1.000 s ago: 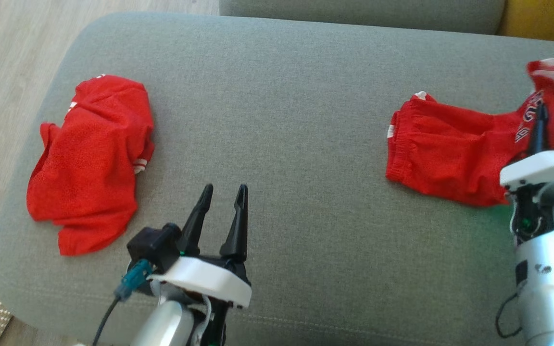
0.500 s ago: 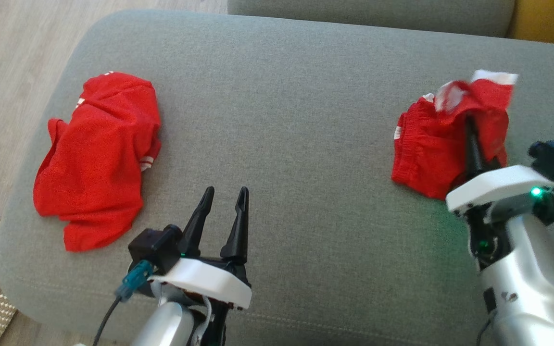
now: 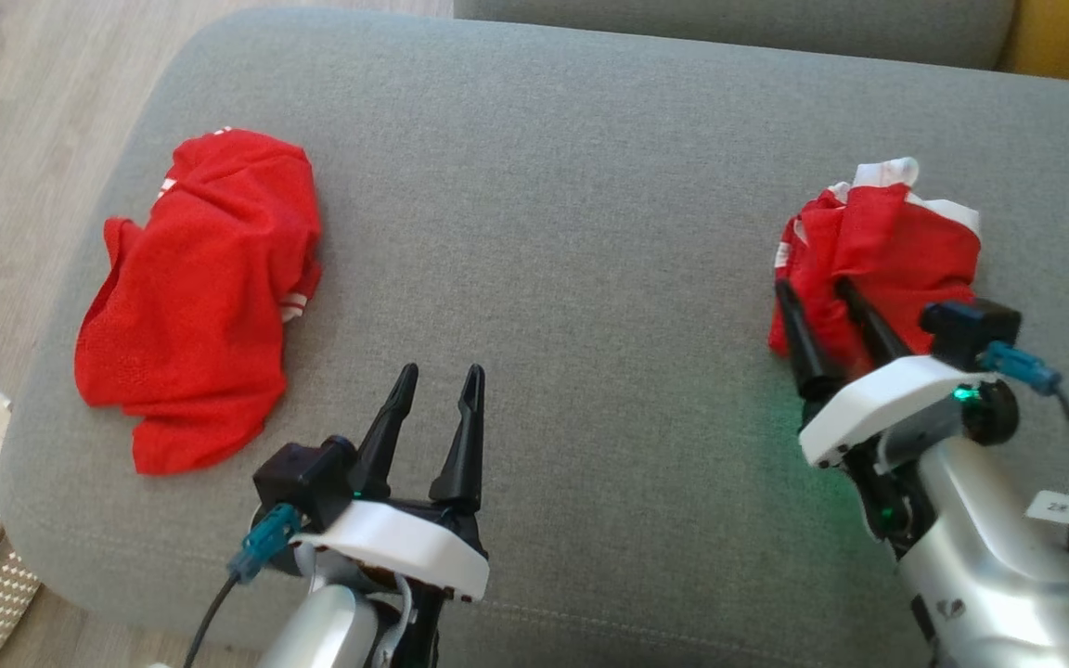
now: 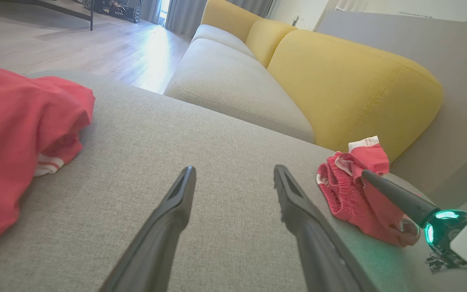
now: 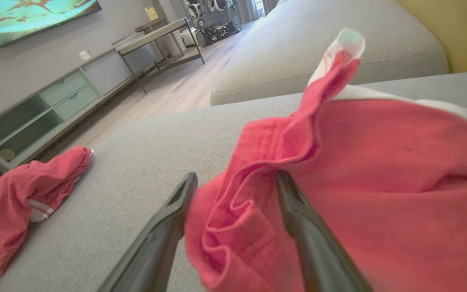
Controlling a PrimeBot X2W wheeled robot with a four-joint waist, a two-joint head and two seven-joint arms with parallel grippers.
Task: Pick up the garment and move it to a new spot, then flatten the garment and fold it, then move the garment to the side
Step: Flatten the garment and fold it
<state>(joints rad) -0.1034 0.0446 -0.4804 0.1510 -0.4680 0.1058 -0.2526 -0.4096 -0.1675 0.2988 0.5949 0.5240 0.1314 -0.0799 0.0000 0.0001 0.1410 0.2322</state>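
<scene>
Grey cushion is carrying both red pieces: the shirt is lying crumpled at its left end, well apart from the shorts, which are sitting bunched at the right end. The left gripper is hovering over bare cushion, fingers spread and holding nothing. The right gripper is pointing into the near edge of the shorts with its fingers parted and one fold lying between them; it is not clamping yet, though whether the fingers are touching cloth is hard to tell. The shorts are looking light and limp, likely to sag and slip, so I am judging the gathered waistband the firmer place to pinch. The right wrist view is showing that fold between the fingers, where the head view is also showing red cloth; the left wrist view is showing the white hem standing up.
</scene>
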